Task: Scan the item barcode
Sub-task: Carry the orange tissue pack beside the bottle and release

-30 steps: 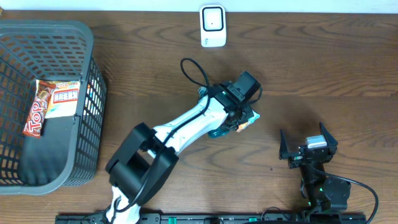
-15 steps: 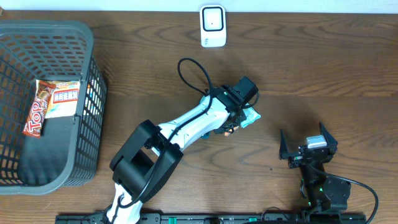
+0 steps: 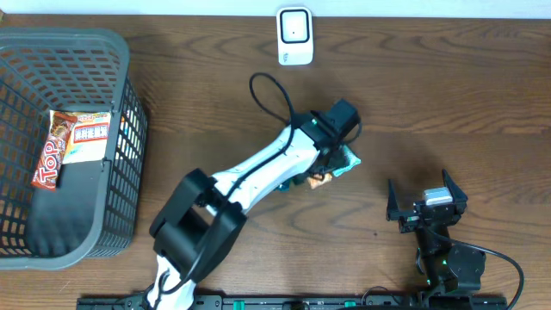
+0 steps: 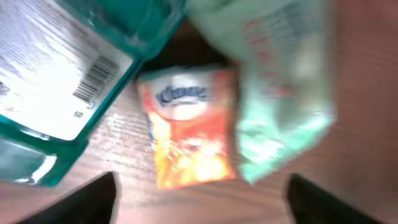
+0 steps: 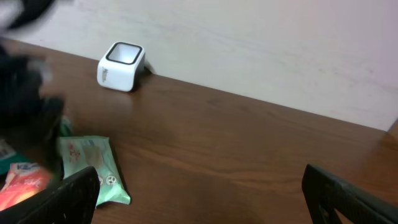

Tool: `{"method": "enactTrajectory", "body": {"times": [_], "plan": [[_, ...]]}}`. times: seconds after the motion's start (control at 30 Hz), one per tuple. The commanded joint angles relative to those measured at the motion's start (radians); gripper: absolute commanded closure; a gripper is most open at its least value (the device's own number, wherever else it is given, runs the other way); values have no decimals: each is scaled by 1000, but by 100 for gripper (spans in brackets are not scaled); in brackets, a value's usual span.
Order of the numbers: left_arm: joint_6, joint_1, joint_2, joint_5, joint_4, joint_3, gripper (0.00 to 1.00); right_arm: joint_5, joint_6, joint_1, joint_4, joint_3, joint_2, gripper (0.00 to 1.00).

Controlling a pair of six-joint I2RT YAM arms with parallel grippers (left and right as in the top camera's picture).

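Three items lie together mid-table: a teal bottle (image 4: pixel 37 155) whose white label carries a barcode (image 4: pixel 98 76), an orange Kleenex pack (image 4: pixel 189 127) and a mint-green wipes pack (image 4: pixel 283 99). My left gripper (image 4: pixel 202 202) hovers just above them, open, with nothing between its fingers (image 4: pixel 93 200). From overhead the left gripper (image 3: pixel 331 153) covers part of the green pack (image 3: pixel 348 160) and the orange pack (image 3: pixel 320 179). The white scanner (image 3: pixel 294 35) stands at the back edge. My right gripper (image 3: pixel 426 207) rests open near the front right, holding nothing; its wrist view shows the scanner (image 5: pixel 121 65) and the green pack (image 5: pixel 93 163).
A dark plastic basket (image 3: pixel 120 52) stands at the far left with a Top candy bar (image 3: pixel 50 155) and another packet (image 3: pixel 89 136) inside. A black cable (image 3: pixel 271 96) loops off the left arm. A pale wall (image 5: pixel 261 43) runs behind the scanner.
My left gripper's jaws have gone from shut to wide open above the packs, and the green pack now lies flat on the table. The right arm has not moved.
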Motion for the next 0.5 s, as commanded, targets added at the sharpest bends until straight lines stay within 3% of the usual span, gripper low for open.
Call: {"method": "enactTrajectory", "body": {"times": [0.0,0.23,0.3,0.47], "plan": [[155,37,-151,-120,-43,123,3,1,15,1,-4,-2,-2,1],[360,163,-412,-349,-53,163,2,1,15,1,-4,-2,-2,1],[376,255,-513,-463,-64,163,2,1,15,1,-4,-2,-2,1],[374,507,-659,-483,-101,163,2,1,15,1,-4,-2,-2,1]]}}
